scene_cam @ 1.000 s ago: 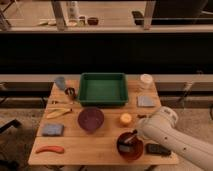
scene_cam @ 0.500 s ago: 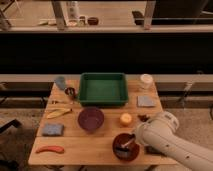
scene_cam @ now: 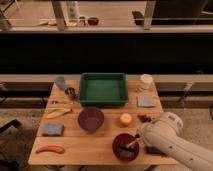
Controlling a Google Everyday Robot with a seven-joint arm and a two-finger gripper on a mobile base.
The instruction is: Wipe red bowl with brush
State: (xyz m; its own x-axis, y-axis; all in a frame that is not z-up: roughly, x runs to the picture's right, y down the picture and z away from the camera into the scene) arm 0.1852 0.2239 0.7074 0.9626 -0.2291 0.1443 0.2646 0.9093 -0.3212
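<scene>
The red bowl (scene_cam: 121,149) sits near the table's front edge, right of centre. Inside it lies the brush (scene_cam: 131,144), its dark head down against the dark inside and its slim handle slanting up to the right. My gripper (scene_cam: 138,138) is at the bowl's right rim, at the end of the white arm (scene_cam: 167,137), and is shut on the brush handle. The arm hides most of the fingers.
A green tray (scene_cam: 102,100) stands at the back centre and a purple bowl (scene_cam: 91,119) mid-table. Also around: an orange ball (scene_cam: 125,118), a banana (scene_cam: 57,113), a blue cloth (scene_cam: 52,130), a carrot-shaped thing (scene_cam: 50,149), cups (scene_cam: 60,82), a white cup (scene_cam: 146,80), a grey cloth (scene_cam: 146,101).
The arm has shifted slightly over the red bowl's right side, and the brush has moved inside the bowl. The other things on the table have stayed put.
</scene>
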